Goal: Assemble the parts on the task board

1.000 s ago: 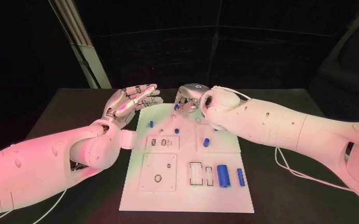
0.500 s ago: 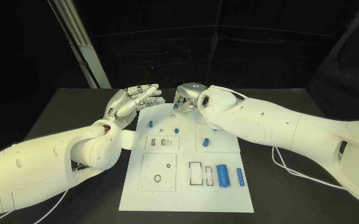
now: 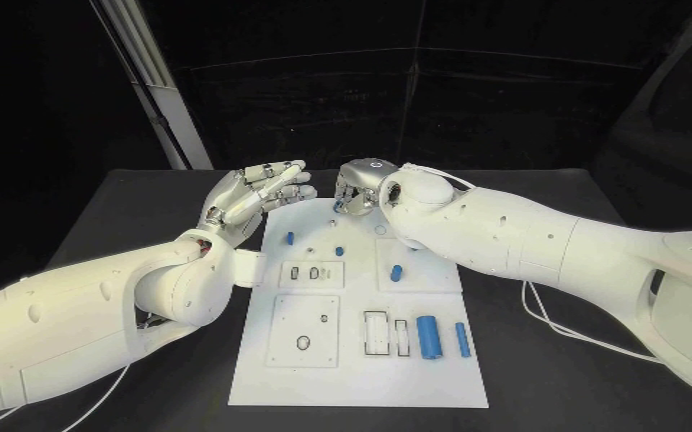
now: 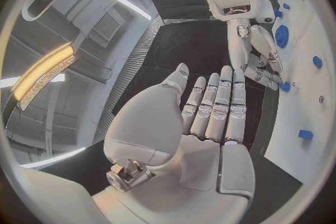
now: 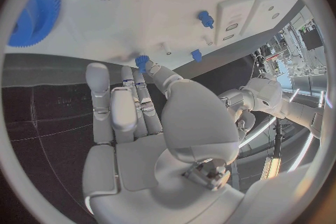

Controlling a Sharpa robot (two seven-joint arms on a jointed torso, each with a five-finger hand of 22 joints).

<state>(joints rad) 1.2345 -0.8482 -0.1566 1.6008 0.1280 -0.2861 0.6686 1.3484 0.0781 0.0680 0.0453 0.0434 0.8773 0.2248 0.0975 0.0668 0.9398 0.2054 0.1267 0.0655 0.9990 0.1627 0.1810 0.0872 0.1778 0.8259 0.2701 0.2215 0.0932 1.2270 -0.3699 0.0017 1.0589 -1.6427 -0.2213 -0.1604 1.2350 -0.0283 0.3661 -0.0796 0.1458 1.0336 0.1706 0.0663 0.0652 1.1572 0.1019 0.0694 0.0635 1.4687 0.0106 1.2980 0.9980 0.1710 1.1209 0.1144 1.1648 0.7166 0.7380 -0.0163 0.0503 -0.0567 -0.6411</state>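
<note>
The white task board [image 3: 361, 377] lies lengthwise in the middle of the table. My right hand [image 3: 361, 190] hovers over its far end, and its thumb and a finger close around a small blue part [image 5: 142, 60] at the board's edge. The same blue part [image 4: 285, 87] shows under those fingertips in the left wrist view. A blue gear [image 5: 31, 14] lies flat on the board [image 5: 161, 0] close by. My left hand [image 3: 260, 192] is raised beside the board's far left corner, palm open, fingers straight and holding nothing.
Two blue cylinders [image 3: 428, 336] [image 3: 463, 340] lie at the board's near right. Small blue pegs [image 3: 397, 273] [image 3: 340, 250] [image 3: 290, 238] stand mid-board. A cable [image 3: 577, 337] runs across the table on the right. A metal post [image 3: 137, 62] rises at the back left.
Almost nothing differs. My right arm has edged slightly to the left; both hands stay where they were.
</note>
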